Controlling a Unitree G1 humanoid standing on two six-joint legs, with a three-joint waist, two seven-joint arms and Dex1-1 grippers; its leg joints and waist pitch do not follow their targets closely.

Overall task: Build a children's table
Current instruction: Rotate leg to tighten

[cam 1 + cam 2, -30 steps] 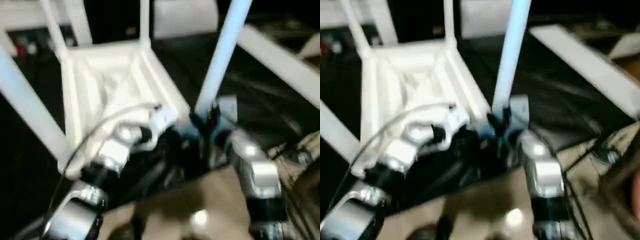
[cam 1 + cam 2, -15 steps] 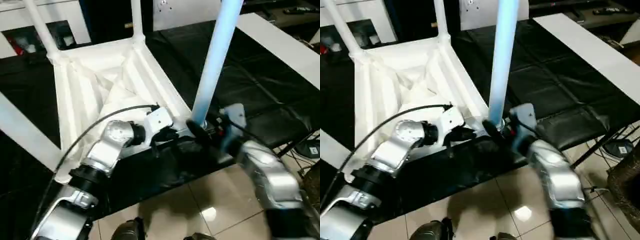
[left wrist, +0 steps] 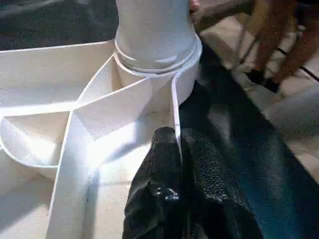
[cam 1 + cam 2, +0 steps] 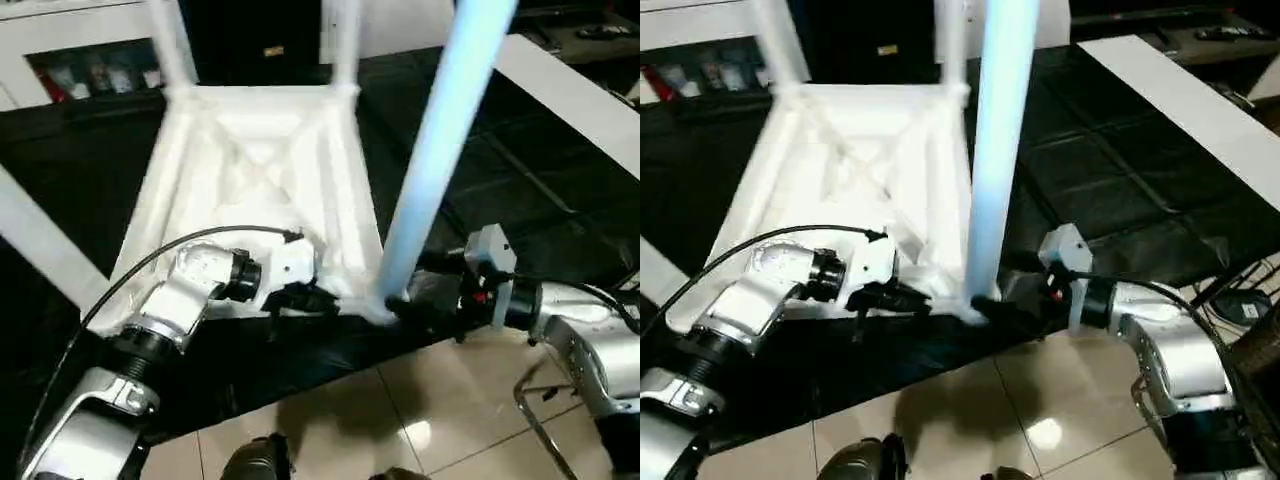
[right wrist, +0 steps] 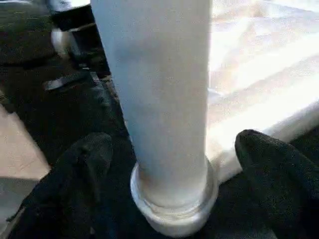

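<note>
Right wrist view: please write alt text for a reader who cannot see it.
A white table leg stands upright in a round corner socket of the white tabletop, between the two spread black fingers of the right pincer, which do not touch it. The black-covered work table lies beneath.

A black-covered work table (image 4: 1110, 190) stands on a glossy tiled floor (image 4: 970, 420).

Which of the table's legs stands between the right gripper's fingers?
The near-right leg, standing in the tabletop's corner socket nearest the robot. The right gripper straddles its base, fingers apart; the other legs stand away from it.
</note>
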